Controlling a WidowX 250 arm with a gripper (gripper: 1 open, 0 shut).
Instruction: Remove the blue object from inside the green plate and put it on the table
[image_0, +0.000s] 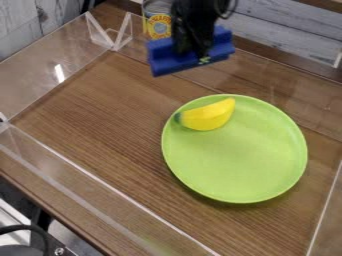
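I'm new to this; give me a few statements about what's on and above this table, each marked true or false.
The blue object is inside the green plate. False: it is outside the plate, in the robot's jaws.
The yellow piece lies on the green plate. True.
The green plate is square. False: it is round.
The table has a wood-grain top. True.
The yellow piece is in the jaws. False: they hold the blue object.

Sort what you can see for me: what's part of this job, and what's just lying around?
Part of the job:
- blue block, in the gripper
- green plate
- wooden table

Just lying around:
- yellow banana-shaped piece, on the plate
- can
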